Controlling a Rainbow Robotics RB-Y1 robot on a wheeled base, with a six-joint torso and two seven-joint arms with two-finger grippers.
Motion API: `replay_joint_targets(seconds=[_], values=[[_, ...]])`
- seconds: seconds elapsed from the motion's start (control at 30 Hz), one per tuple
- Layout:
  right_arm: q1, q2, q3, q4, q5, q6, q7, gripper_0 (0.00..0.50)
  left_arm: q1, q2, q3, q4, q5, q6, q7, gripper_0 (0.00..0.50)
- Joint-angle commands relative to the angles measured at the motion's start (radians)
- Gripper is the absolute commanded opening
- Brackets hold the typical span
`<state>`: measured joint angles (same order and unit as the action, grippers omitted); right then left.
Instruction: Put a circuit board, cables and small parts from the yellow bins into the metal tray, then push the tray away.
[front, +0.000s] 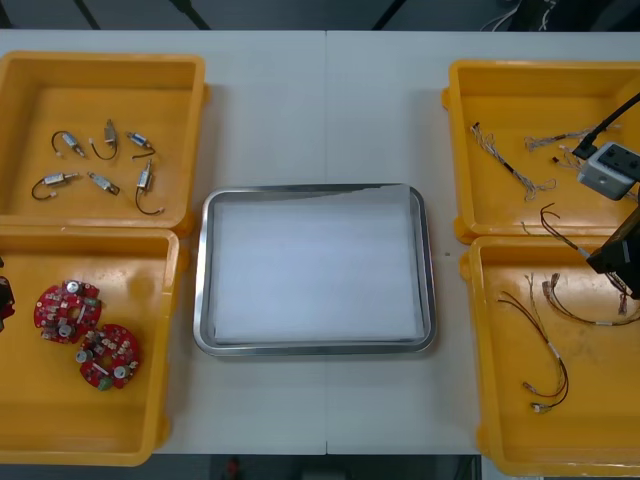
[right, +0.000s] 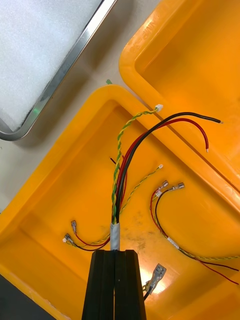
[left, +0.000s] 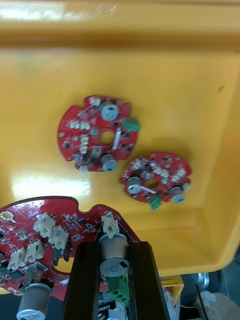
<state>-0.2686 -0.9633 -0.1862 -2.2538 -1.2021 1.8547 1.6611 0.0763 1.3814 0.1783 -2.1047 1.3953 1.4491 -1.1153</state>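
In the upper left of the front view, the upper left bin (front: 100, 90) holds a handful of small metal parts (front: 145, 180) with curled wire tails. Beneath it, the lower left bin (front: 150, 330) has two round red circuit boards (front: 67, 310) lying side by side on its floor. The left claw (left: 114, 245) hangs over that bin at the frame's left edge, clenched on a third board (left: 45, 225). Its fingers pinch a silver cylinder at the board's rim, and the board is lifted clear of the two below.

In the middle of the tabletop (front: 320, 110) sits the metal tray (front: 318, 348), white inside.

To the right, the upper right bin (front: 520, 100) holds thin loose cables (front: 505, 160), and the lower right bin (front: 600, 420) holds more wires (front: 545, 360). The right claw (right: 116, 252) hovers at the frame's right edge, over the lower right bin near the wall it shares with the upper one. It is squeezed tight on a cable bundle (right: 120, 170): a twisted yellow-and-green pair with black and red wires, banded in pale tape just past the fingertips. The bundle's free ends reach over that shared wall.
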Motion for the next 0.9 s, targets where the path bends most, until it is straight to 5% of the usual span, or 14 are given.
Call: replay_joint_targets(seconds=[0.03, 0.23, 0.43, 0.9], values=[[-0.026, 0.006, 0.005, -0.027, -0.002, -0.002, -0.035, 0.0, -0.089, 0.025, 0.036, -0.051, 0.027, 0.019, 0.078, 0.0], [-0.026, 0.006, 0.005, -0.027, -0.002, -0.002, -0.035, 0.0, -0.17, 0.018, 0.004, -0.09, 0.025, 0.022, 0.169, 0.0], [-0.026, 0.006, 0.005, -0.027, -0.002, -0.002, -0.035, 0.0, -0.349, -0.008, -0.143, -0.094, -0.007, 0.028, 0.258, 0.0], [-0.026, 0.006, 0.005, -0.027, -0.002, -0.002, -0.035, 0.0, -0.648, -0.239, -0.43, -0.109, -0.206, 0.119, 0.528, 0.0]])
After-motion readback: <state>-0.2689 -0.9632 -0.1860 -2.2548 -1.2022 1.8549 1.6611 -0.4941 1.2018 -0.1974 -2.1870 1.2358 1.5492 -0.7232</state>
